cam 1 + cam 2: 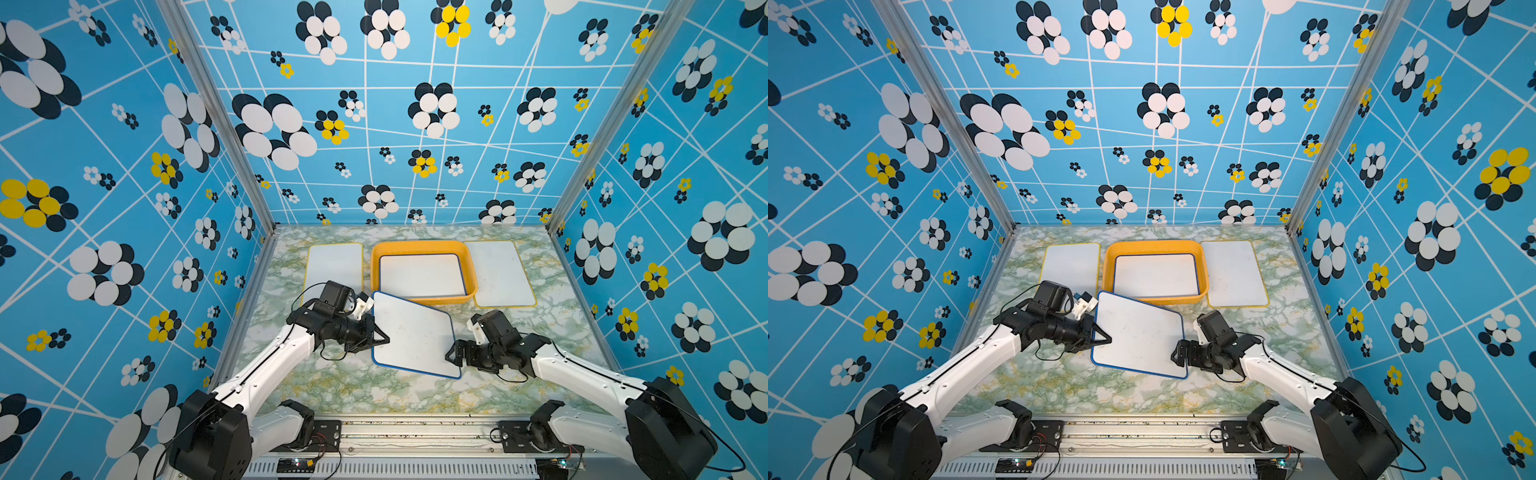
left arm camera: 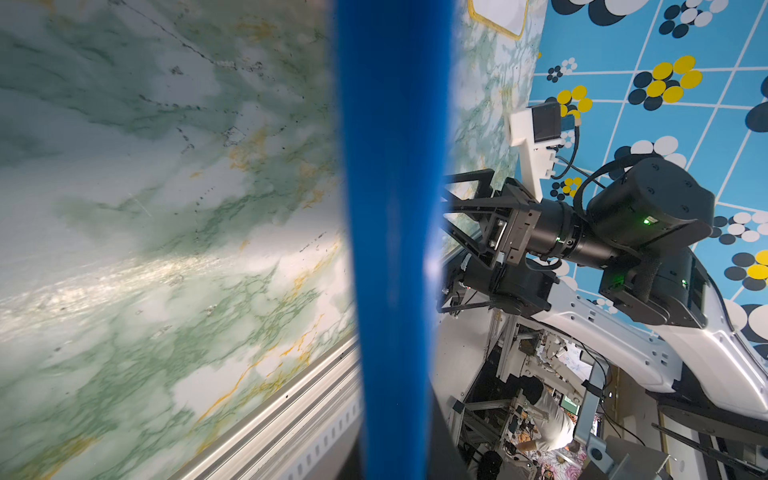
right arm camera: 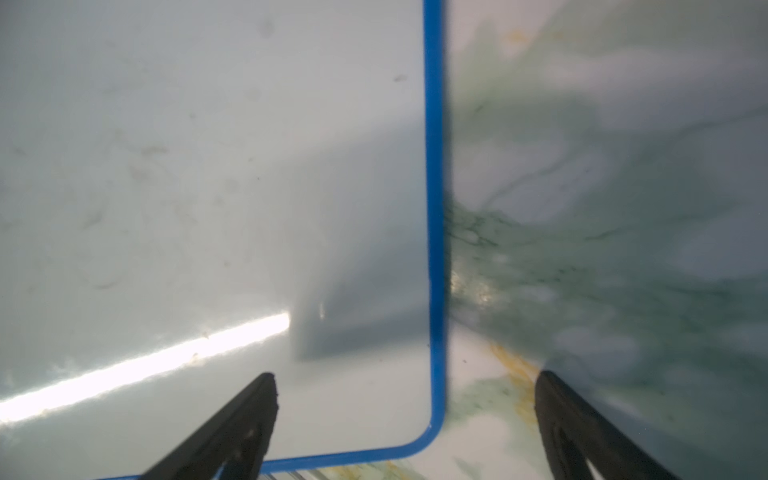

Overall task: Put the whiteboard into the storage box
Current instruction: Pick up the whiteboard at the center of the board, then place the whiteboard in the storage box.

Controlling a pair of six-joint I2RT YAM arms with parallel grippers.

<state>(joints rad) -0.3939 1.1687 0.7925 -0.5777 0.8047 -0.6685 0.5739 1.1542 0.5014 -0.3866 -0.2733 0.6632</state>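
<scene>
A blue-framed whiteboard [image 1: 411, 336] [image 1: 1138, 336] lies askew in the middle of the table, its far left corner overlapping the near rim of the orange-yellow storage box [image 1: 424, 245] [image 1: 1154, 245]. My left gripper [image 1: 380, 338] [image 1: 1102, 338] is shut on the board's left edge; in the left wrist view that blue edge [image 2: 395, 208] fills the middle and hides the jaws. My right gripper [image 1: 453, 357] [image 1: 1179, 353] [image 3: 407, 399] is open at the board's near right corner [image 3: 432, 432], one finger [image 3: 249, 415] over the board and one over the table. Another whiteboard [image 1: 422, 274] lies inside the box.
Two yellow-framed whiteboards lie flat on the marble-patterned table [image 1: 332, 386], one to the left of the box [image 1: 334, 266] and one to its right [image 1: 500, 272]. Patterned blue walls close in the left, back and right sides. A metal rail [image 1: 415, 432] runs along the front edge.
</scene>
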